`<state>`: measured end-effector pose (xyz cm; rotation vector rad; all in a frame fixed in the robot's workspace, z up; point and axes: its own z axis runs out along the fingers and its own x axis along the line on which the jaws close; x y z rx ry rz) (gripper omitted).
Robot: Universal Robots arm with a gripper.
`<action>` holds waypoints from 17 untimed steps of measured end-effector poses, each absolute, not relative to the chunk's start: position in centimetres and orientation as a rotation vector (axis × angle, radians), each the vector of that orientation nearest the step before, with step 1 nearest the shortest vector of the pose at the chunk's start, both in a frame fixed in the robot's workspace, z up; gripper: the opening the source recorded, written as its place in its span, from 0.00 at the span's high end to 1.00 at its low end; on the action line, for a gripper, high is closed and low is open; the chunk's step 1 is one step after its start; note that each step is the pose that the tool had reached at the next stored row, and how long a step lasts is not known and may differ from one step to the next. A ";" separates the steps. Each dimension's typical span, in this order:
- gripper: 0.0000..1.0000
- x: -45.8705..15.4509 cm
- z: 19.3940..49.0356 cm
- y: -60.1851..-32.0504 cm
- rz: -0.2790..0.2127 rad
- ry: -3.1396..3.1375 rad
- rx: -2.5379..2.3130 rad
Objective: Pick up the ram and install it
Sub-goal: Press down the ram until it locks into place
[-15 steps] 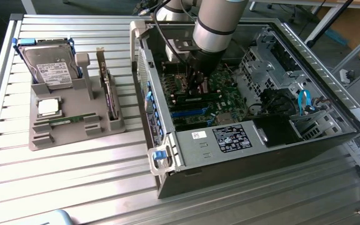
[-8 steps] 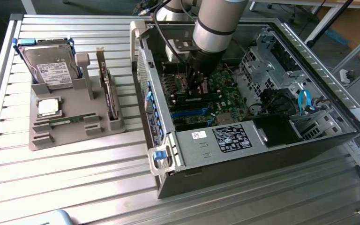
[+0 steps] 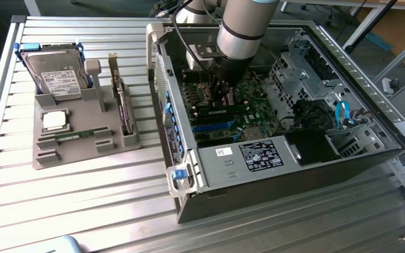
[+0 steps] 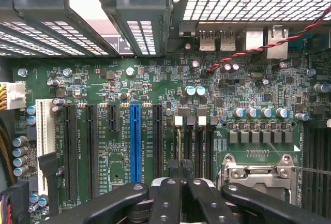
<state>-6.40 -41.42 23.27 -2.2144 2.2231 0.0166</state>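
We see an open computer case (image 3: 287, 153) lying on a ribbed metal worktop (image 3: 83, 200), with the robot arm (image 3: 248, 26) reaching down into it. On the exterior view's left of the case stands a grey parts holder (image 3: 83, 142) carrying a hard drive (image 3: 56, 74), a square silver processor (image 3: 55, 120), an upright dark expansion card (image 3: 122, 100) and one ram (image 3: 72, 135) stick lying flat in its slot near the holder's front edge. That stick lies well apart from the claw (image 3: 220, 97), outside the case.

Inside the case, the drive cage (image 3: 294, 68) and blue cable (image 3: 341, 113) are to the right of the arm in the exterior view. From the wrist view, the claw (image 4: 178, 198) hangs over the green motherboard (image 4: 155, 79), with its fingers (image 4: 165, 203) clenched together, just above the dark memory slots (image 4: 194, 146) beside the processor socket (image 4: 257, 169). A blue expansion slot (image 4: 135, 141) and black ones stand near. Whether the claw grips a second stick, we cannot tell.
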 end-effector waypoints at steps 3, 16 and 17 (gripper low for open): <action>0.90 -6.4 23.2 -41.4 0.016 2.223 -2.215; 0.90 -6.4 23.1 -41.5 0.016 2.223 -2.215; 0.90 -6.4 23.1 -41.5 0.017 2.223 -2.214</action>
